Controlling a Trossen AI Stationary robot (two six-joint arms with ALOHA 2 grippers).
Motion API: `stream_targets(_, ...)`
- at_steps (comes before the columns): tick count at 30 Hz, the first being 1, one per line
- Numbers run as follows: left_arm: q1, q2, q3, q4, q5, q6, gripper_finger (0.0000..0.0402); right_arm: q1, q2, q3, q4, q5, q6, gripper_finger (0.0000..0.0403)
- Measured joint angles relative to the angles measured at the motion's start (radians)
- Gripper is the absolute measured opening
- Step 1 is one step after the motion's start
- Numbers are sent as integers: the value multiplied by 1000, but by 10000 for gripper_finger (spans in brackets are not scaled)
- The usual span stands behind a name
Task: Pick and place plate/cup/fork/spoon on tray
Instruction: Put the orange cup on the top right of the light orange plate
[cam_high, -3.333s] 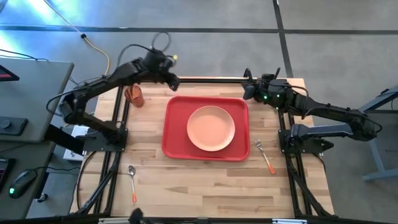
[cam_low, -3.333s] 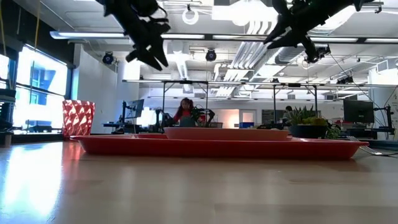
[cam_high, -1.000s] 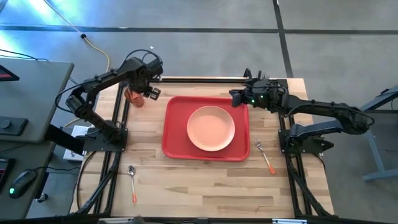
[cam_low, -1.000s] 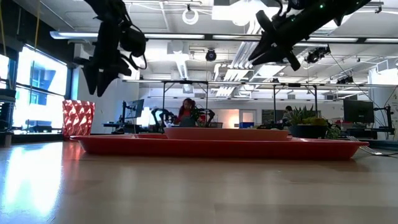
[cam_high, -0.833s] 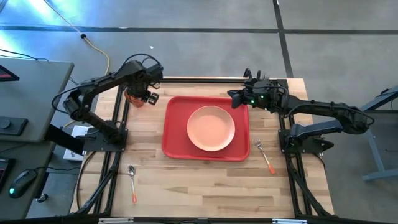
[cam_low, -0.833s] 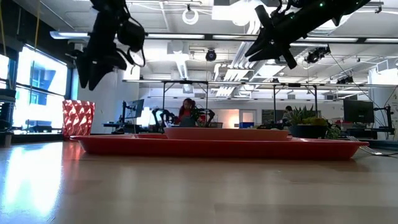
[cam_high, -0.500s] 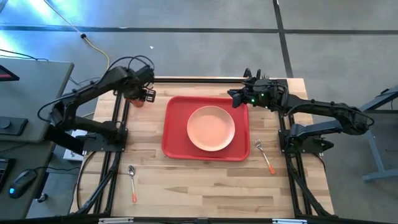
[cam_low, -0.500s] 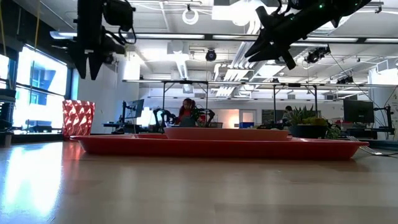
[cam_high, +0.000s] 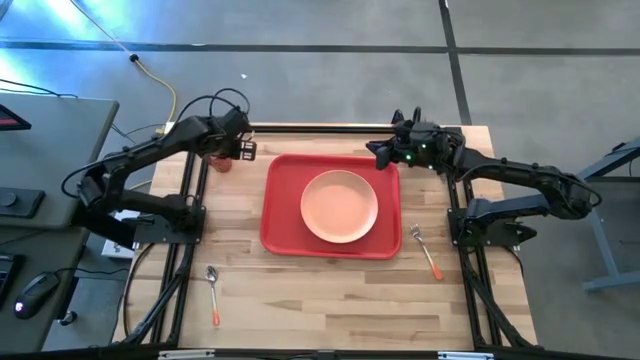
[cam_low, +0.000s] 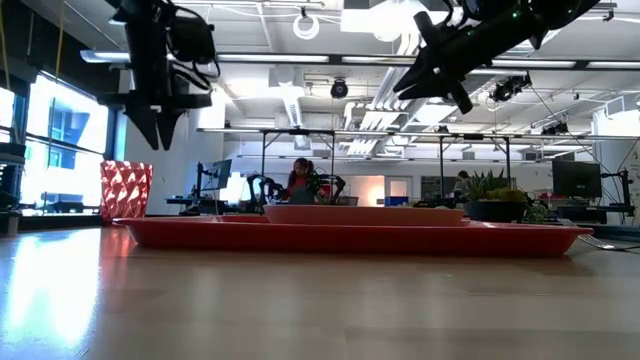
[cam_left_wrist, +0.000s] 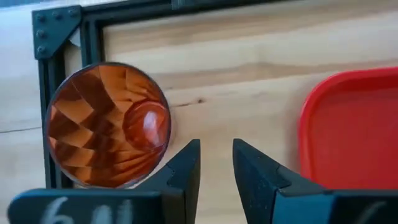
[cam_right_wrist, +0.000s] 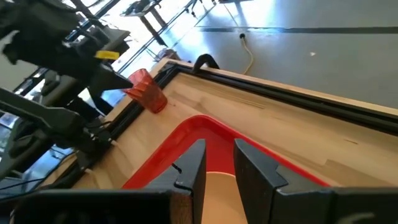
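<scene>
- Left end effector (cam_left_wrist: 214, 163): above the far left corner of the worktop (cam_high: 330, 290), pointing straight down. Fingers (cam_left_wrist: 186, 163) stand a narrow gap apart with bare wood showing between them; nothing is held.
- Cup (cam_left_wrist: 109, 124): upright on the worktop at the frame's corner, just beside the left fingers and outside their gap. It is off the tray, near the tray's far left corner.
- Right end effector (cam_right_wrist: 219, 163): raised over the tray's far right corner, angled across toward the cup. Fingers are parted by a small gap and hold nothing.
- Tray (cam_high: 283, 215): flat in the middle of the worktop, between the two arms.
- Plate (cam_high: 340, 206): lies inside the tray, roughly centred.
- Fork (cam_high: 426, 251): on the bare worktop just beside the tray's near right corner, tines toward the far side.
- Spoon (cam_high: 213, 292): on the bare worktop near the front left, well apart from the tray, bowl toward the far side.
- Low view: a potted plant (cam_low: 497, 197) and a seated person (cam_low: 297, 178) show beyond the tray.
</scene>
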Motion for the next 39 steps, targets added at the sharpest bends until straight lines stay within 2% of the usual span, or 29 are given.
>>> stream_targets(6,67,63,0,-48,32,28,76,-2,0,0,3,-36,26,72)
stream_targets(17,110,128,5,-35,-26,139,76,46,0,0,3,-43,32,72)
stream_targets(23,121,124,11,-30,-17,140,76,46,0,0,3,-42,50,72)
stream_targets(32,110,114,93,-36,-35,260,76,46,0,0,3,-42,53,72)
stream_targets(39,166,130,93,-36,-49,255,76,46,0,0,3,-42,57,71)
